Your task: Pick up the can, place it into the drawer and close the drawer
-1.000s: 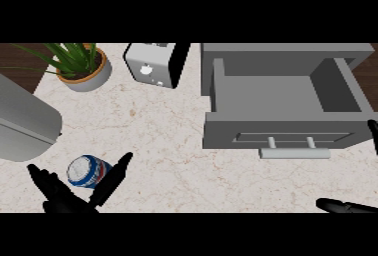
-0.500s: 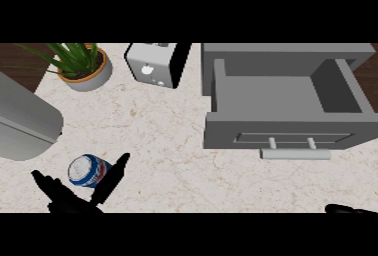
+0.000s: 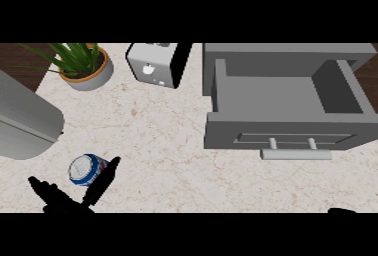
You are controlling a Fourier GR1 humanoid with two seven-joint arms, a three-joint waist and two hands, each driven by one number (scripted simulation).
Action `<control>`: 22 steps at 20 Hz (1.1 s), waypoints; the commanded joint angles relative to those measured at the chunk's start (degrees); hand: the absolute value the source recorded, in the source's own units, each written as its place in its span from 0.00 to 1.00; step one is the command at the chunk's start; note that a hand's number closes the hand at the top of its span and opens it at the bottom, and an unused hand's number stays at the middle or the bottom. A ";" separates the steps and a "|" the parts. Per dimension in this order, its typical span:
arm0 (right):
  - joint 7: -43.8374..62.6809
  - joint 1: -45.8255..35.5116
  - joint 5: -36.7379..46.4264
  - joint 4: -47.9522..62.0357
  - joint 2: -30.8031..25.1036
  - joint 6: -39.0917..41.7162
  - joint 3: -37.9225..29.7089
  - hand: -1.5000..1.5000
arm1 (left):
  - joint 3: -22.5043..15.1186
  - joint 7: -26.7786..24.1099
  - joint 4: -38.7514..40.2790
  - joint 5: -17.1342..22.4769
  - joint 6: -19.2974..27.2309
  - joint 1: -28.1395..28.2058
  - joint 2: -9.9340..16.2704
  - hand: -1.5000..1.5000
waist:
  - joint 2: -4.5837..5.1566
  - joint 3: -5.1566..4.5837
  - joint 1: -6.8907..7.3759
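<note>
Blue-and-white can (image 3: 88, 169) lies near the counter's (image 3: 170, 130) front left corner, just beside the left hand's (image 3: 65, 200) straight, released fingers (image 3: 103, 176). Right hand (image 3: 341, 210) barely shows at the front edge; its fingers cannot be told.

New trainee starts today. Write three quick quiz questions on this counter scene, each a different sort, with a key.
1. True or false: the drawer is open.
2. Which hand is beside the can? A. left hand B. right hand
3. What stands between the plant and the drawer?

Key: 1. true. 2. A. 3. The toaster.
</note>
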 commanded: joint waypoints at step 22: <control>2.00 -1.33 1.68 -1.35 1.74 1.19 -0.34 0.00 | 12.03 -27.65 30.37 25.15 -29.89 -10.96 5.00 1.00 | 0.13 0.21 -0.58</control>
